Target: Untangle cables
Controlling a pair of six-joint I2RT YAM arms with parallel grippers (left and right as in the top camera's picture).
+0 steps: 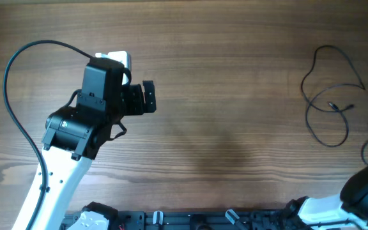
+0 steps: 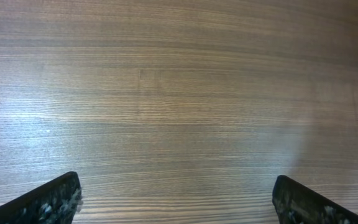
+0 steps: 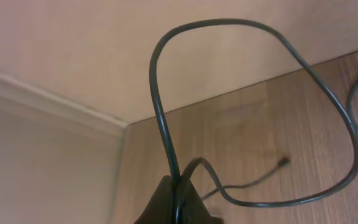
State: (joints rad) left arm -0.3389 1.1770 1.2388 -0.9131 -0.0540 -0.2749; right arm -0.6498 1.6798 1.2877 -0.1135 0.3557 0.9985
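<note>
At 3 o'clock on the table (image 1: 235, 76), close to the right edge in the overhead view, the cables (image 1: 329, 104) lie in loose open loops. Small plug ends sit near the middle of the loops, and a further strand runs off the edge toward 4 o'clock. The long axis of the looped group runs roughly 12 to 6 o'clock. I see no tight knot from above, though the wires are too thin to rule out a crossing. The right gripper (image 3: 178, 200) reads as closed on one strand. The lifted cable (image 3: 156, 93) leaves the dark finger wedge at the bottom of the right wrist view, arches up in front of the wall (image 3: 73, 50) and returns to the wood, where a plug end (image 3: 283, 162) lies free. The left gripper (image 1: 151, 97) sits well apart at 9 o'clock, pointing toward 3, with its fingers (image 2: 55, 200) spread wide and only bare wood between them. The step in hand, in my judgement, is separation by lift — the right side holds one strand raised clear of the rest. The next move calls for opening the right gripper to let the cable drop by the right edge while I watch whether the other loops still cling to it. If they do, the left arm must come across toward 3 o'clock to pin or take the remaining wire.
</note>
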